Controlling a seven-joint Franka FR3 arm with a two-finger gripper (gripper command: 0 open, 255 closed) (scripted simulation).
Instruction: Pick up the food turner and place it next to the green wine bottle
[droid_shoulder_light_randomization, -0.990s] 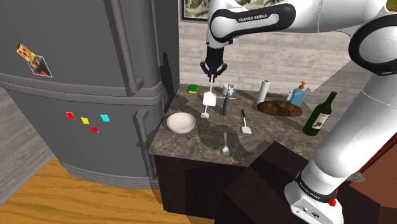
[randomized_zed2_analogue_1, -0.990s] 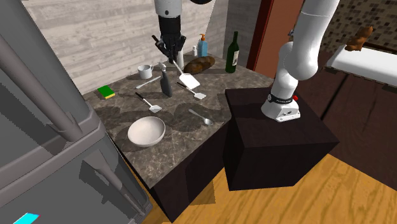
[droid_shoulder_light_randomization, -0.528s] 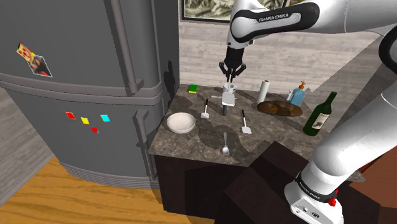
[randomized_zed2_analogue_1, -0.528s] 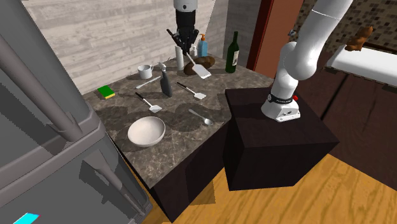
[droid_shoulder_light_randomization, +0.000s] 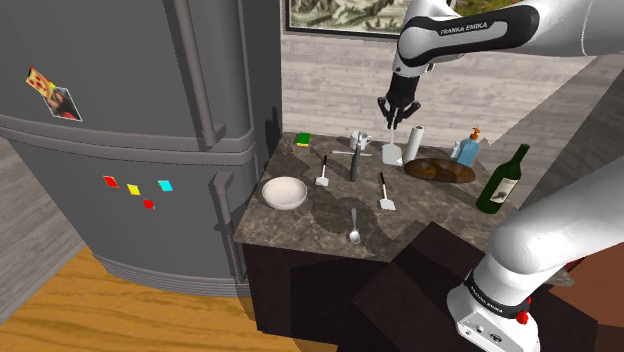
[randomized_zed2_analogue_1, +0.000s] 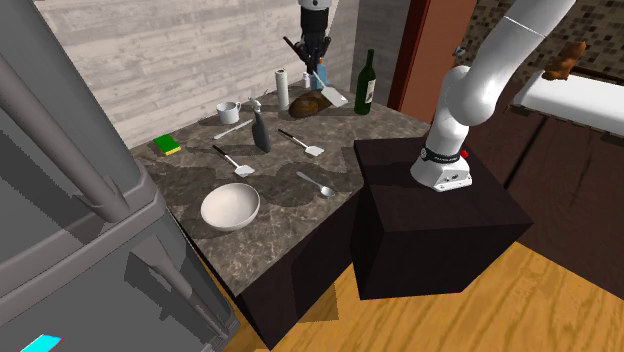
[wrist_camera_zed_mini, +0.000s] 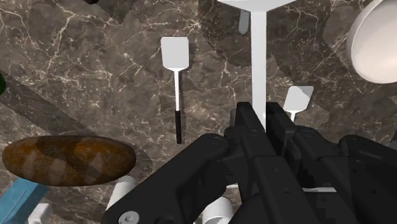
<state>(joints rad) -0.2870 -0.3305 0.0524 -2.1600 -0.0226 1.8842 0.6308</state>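
Food turner (droid_shoulder_light_randomization: 392, 153) clasped in gripper (droid_shoulder_light_randomization: 397, 124), arm reaching high over counter (droid_shoulder_light_randomization: 300, 225).

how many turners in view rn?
3. One white-bladed turner held in the black gripper; two black-handled white turners lie on the dark marble counter, either side of the grey bottle. Grey utensil by white mug: unclear.

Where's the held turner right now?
Clasped in the gripper, the turner hangs over the counter's back, just left of the paper roll in the shoulder view, well left of the wine bottle.
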